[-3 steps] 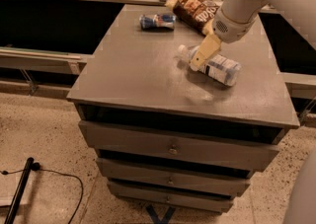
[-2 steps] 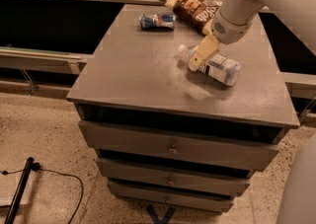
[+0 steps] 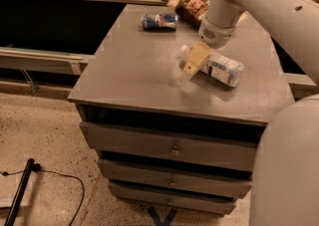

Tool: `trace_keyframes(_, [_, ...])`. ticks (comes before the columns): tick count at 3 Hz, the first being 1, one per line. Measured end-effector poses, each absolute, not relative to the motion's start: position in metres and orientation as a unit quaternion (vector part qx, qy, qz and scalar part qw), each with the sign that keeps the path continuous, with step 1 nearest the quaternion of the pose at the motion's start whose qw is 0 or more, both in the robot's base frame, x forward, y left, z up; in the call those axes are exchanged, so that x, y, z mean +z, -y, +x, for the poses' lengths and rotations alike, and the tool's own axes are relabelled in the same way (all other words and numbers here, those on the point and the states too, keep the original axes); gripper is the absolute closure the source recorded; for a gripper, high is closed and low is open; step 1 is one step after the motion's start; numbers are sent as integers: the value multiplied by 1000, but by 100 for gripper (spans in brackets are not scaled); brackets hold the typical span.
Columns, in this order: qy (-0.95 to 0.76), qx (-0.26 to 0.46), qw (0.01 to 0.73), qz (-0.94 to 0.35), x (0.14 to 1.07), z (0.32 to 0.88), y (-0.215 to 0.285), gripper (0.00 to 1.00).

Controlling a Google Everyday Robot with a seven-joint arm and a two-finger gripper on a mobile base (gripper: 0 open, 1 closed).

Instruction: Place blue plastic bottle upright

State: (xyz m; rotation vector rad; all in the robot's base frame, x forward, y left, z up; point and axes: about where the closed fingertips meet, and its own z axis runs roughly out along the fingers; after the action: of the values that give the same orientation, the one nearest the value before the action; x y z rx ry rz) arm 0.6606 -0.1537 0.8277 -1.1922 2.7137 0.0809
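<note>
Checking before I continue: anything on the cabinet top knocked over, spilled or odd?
The blue plastic bottle lies on its side, with the gripper at its cap end. The drink can behind it is also on its side. No spill shows.

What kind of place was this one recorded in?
Probably a lab or workshop: a grey drawer cabinet used as a worktop, a loose cable on the speckled floor, and the claw at the lying blue plastic bottle.

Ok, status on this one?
Two-finger gripper at neck of clear blue-tinted plastic bottle. Bottle lying on side, not upright. Behind, small blue-and-silver can, well apart.
</note>
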Motion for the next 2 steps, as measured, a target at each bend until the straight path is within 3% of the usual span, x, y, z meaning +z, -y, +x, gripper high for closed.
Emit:
trace_keyframes(1, [-899,38,62,-432,816,657,148,13])
trace_keyframes(2, [-899,28,49,-435,813,658,146,38])
